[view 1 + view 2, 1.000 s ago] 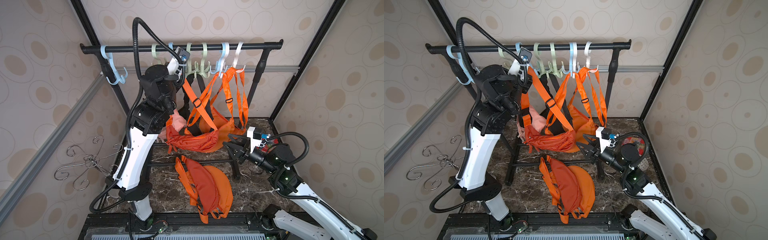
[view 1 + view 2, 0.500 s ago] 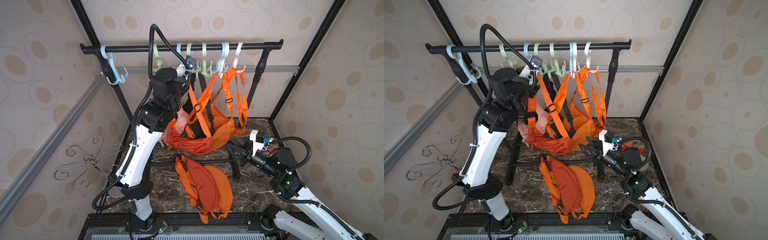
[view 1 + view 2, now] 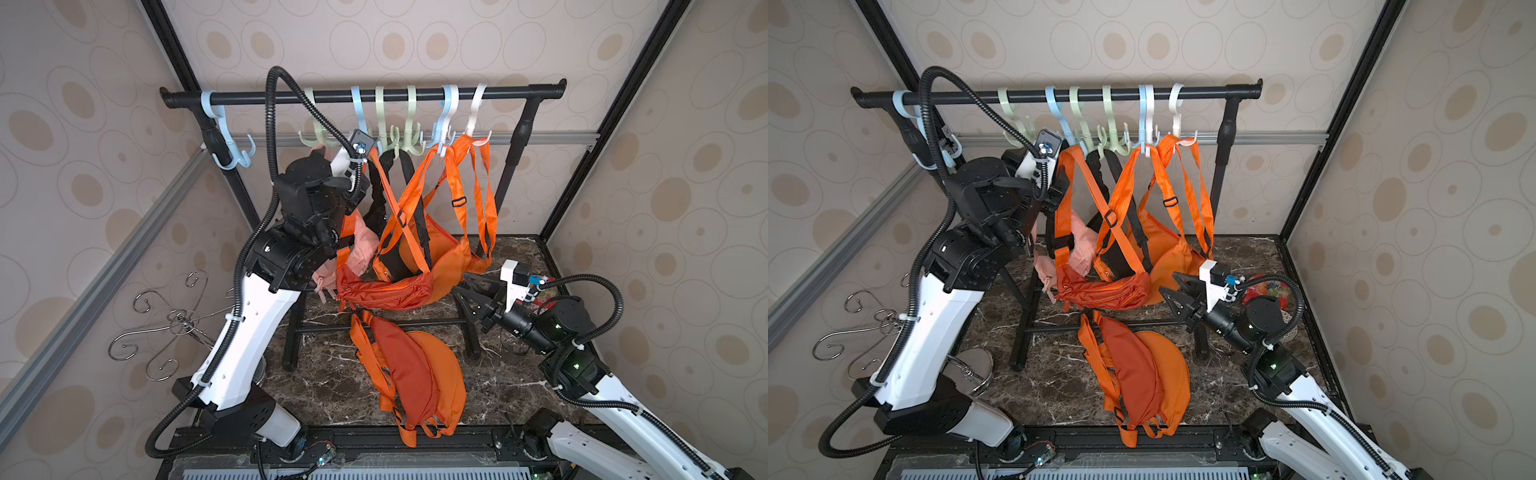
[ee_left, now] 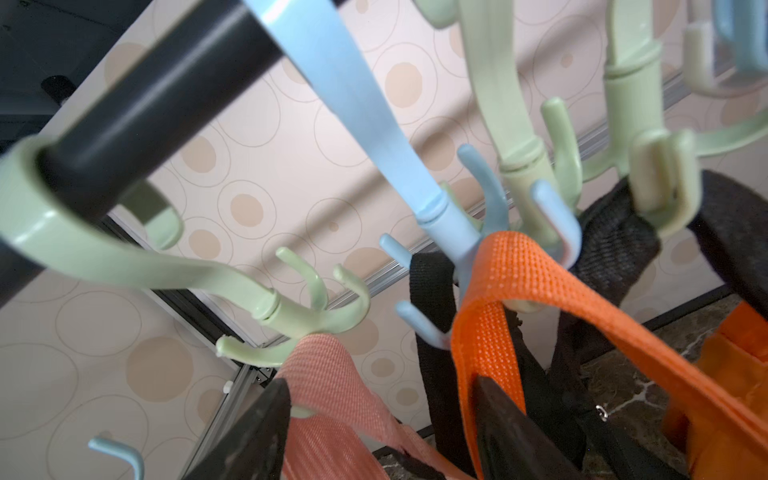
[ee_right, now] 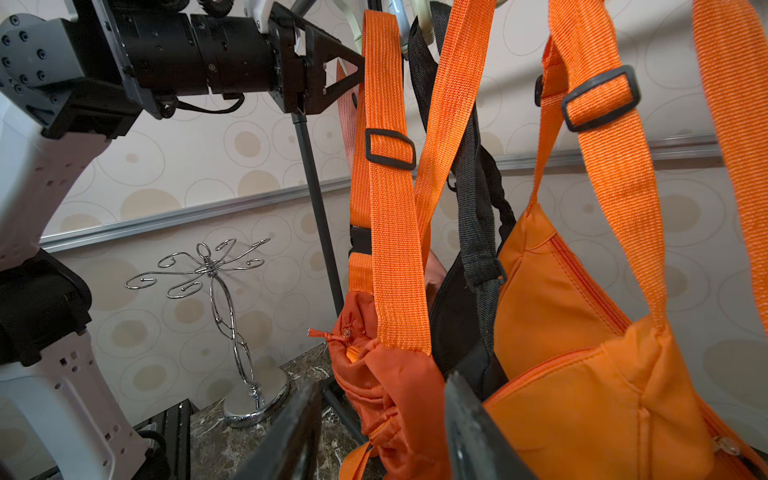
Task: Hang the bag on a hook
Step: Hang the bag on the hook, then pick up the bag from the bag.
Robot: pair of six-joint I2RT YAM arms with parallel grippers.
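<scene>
My left gripper [image 4: 380, 388] is up under the black rail [image 3: 374, 96], just below the blue hook [image 4: 449, 216]. Its jaws stand apart, and neither finger clamps anything that I can see. The orange strap [image 4: 519, 270] of the dark orange bag [image 3: 386, 289] lies looped over one prong of that blue hook. One run of it drops close past the tip of one of my left fingers [image 4: 511, 432], and I cannot tell whether it touches the finger or hangs just clear. A pink strap [image 4: 332, 374] hangs from the pale green hook [image 4: 291, 307] next along the rail and runs down through the gap between my left fingers, gripped by neither. The dark orange bag itself hangs below on its strap, in front of a pink bag [image 3: 361, 253], a black bag [image 5: 453, 324] and a lighter orange bag [image 3: 444, 253], which hang from other hooks on the same rail. My right gripper [image 3: 461, 284] is low down, level with the hanging bags and just beside the lighter orange one, pointing toward them. Its jaws are apart as well, with nothing held between them. Two more orange bags [image 3: 415, 374] lie in a heap on the marble floor [image 3: 324, 386] in front of the rack, between my two arms. A chrome wire stand [image 3: 166, 328] stands off to my left, near the left arm.
</scene>
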